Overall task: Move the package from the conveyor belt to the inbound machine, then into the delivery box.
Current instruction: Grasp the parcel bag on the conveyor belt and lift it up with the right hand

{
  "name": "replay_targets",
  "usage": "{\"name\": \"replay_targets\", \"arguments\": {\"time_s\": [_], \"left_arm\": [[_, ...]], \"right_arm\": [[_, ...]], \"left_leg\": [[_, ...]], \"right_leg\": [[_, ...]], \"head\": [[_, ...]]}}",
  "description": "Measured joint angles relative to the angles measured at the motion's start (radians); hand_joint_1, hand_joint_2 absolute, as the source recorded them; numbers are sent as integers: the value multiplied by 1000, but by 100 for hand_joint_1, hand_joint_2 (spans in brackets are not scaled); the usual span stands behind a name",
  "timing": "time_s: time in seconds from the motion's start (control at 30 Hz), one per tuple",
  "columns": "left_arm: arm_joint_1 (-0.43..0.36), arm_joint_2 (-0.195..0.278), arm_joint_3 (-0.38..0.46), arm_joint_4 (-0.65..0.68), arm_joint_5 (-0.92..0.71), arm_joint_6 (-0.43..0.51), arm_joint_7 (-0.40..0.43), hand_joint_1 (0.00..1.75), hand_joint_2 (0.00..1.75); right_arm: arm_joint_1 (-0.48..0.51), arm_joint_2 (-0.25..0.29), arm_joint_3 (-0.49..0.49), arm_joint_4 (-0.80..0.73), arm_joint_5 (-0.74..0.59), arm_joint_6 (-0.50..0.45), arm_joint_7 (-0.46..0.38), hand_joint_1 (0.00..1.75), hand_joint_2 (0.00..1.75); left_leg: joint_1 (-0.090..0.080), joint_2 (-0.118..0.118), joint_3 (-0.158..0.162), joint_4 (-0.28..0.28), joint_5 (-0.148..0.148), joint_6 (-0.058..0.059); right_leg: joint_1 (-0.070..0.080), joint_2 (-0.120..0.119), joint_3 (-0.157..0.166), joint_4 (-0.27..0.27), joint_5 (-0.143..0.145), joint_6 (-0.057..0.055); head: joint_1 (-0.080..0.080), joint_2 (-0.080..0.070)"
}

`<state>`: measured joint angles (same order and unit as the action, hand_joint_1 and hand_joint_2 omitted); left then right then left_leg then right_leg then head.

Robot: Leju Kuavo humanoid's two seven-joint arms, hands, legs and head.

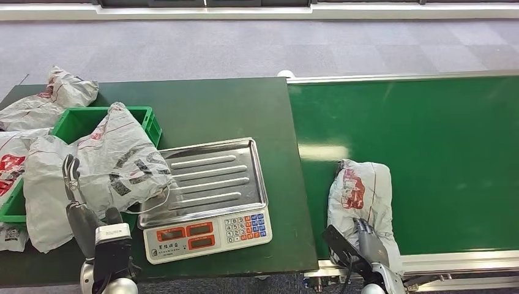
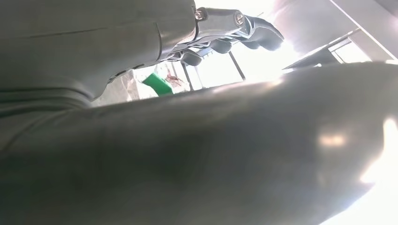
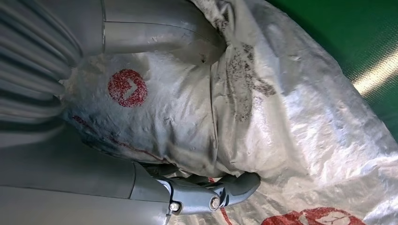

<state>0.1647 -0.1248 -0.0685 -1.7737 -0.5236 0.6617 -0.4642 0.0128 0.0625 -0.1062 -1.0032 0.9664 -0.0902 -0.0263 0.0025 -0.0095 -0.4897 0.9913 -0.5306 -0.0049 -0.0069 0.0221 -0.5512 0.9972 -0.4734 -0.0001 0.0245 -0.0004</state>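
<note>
Head view: at four o'clock, your right robot hand (image 1: pixel 366 236) sits on the near end of the grey package (image 1: pixel 361 196), which lies on the green conveyor belt (image 1: pixel 428 141) close to its near rail. At the centre, the inbound machine (image 1: pixel 208 196), a scale with a steel pan, stands on the dark table (image 1: pixel 220 104), a bag from the box overlapping the left part of its pan. At nine o'clock, the green delivery box (image 1: pixel 79 119) is heaped with other grey bags (image 1: pixel 104 165), and your left robot hand (image 1: pixel 72 174) stands raised before them, fingers straight and holding nothing.

Left wrist view: the left robot hand's dark fingers (image 2: pixel 263 33) stretch out against glare, nothing between them.

Right wrist view: thumb (image 3: pixel 159 33) and fingers (image 3: pixel 220 190) press into the package's wrinkled film (image 3: pixel 281 117) from opposite sides, clamped on it.

This reads as the first step, the pick-up off the belt. Your next move calls for a firm lift, then a carry toward nine o'clock to set the bag flat on the pan; expect slack film to sag.
</note>
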Motion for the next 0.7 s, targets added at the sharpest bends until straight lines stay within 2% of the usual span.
{"name": "replay_targets", "arguments": {"time_s": [0.13, 0.27, 0.53, 0.7], "left_arm": [[-7, -5, -5, 10, 3, -1, 3, 0, 0], [-11, -8, -8, 10, 7, -1, 5, 0, 0], [-24, -16, -12, -12, 4, -1, 11, 0, 0], [-21, -16, -12, -12, 0, -6, 9, 0, 0]], "right_arm": [[-36, 23, 4, 60, 63, -3, 34, 0, 175], [-55, 36, 18, 89, 137, -28, 74, 175, 175], [-59, 42, 41, 89, 269, -141, 136, 175, 175], [-40, 42, 41, 61, 299, -153, 137, 175, 175]], "left_leg": [[3, 5, 13, 0, -4, 0], [3, 7, 28, 0, -9, 3], [1, 2, 10, 3, 1, 8], [1, -3, 14, 3, 0, 8]], "right_leg": [[3, 5, 13, -3, -5, -1], [3, 7, 28, -5, -13, 4], [1, 1, 15, -7, 6, 7], [1, -1, 16, -6, 5, 6]], "head": [[0, 0], [0, 0], [0, 0], [0, 0]]}}
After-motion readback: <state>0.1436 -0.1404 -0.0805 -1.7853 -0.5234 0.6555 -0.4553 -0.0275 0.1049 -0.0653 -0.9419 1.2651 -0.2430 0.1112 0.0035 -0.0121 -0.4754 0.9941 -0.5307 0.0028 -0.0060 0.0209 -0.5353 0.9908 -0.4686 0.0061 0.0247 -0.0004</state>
